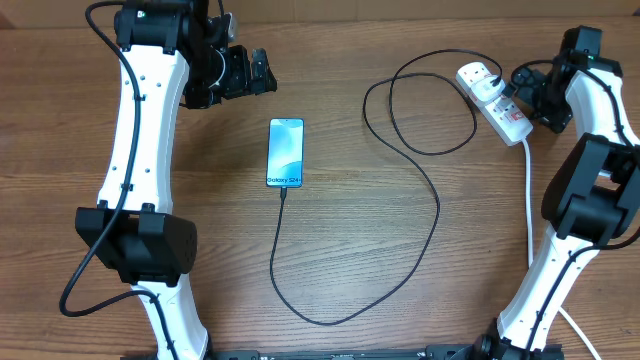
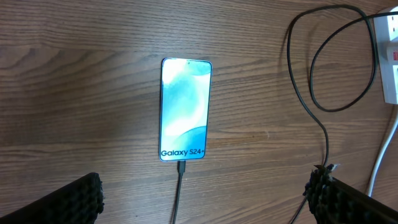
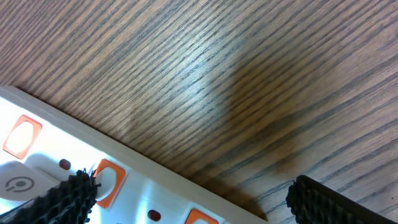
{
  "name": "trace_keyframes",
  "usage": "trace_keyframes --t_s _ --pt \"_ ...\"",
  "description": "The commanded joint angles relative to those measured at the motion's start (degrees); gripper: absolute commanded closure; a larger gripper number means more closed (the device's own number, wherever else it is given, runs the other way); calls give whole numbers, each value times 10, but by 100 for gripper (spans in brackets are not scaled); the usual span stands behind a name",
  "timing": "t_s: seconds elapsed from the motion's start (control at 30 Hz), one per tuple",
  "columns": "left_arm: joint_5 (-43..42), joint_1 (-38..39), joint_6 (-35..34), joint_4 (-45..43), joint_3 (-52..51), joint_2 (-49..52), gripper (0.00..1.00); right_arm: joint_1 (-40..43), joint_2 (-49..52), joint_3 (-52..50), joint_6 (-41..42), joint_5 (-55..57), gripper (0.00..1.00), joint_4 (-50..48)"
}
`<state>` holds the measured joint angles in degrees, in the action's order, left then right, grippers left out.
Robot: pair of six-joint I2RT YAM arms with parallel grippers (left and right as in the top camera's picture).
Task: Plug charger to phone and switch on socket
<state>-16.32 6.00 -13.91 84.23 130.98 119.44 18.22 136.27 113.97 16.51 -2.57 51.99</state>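
The phone (image 1: 285,152) lies flat in the middle of the table, screen up, also in the left wrist view (image 2: 185,109). The charger's black connector (image 1: 284,190) sits in the phone's bottom edge (image 2: 181,167). Its thin cable (image 1: 430,215) loops round to a white plug (image 1: 478,78) in the socket strip (image 1: 500,110). My left gripper (image 1: 250,75) is open and empty, above and to the left of the phone (image 2: 205,199). My right gripper (image 1: 522,95) is open over the strip (image 3: 193,199). Its left fingertip is beside an orange-red switch (image 3: 106,182).
The strip's thick white cord (image 1: 529,200) runs down the right side past the right arm's base and shows in the left wrist view (image 2: 380,165). More orange-red switches (image 3: 22,135) line the strip (image 3: 143,186). The black cable loops widely across the centre-right wood.
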Motion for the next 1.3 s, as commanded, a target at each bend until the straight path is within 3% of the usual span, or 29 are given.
trace_keyframes --t_s 0.0,1.27 --pt "-6 4 -4 -1 7 3 0 -2 5 -12 1 2 0 -7" --pt "-6 4 -4 -3 7 2 0 -3 5 -29 -20 -23 0 8"
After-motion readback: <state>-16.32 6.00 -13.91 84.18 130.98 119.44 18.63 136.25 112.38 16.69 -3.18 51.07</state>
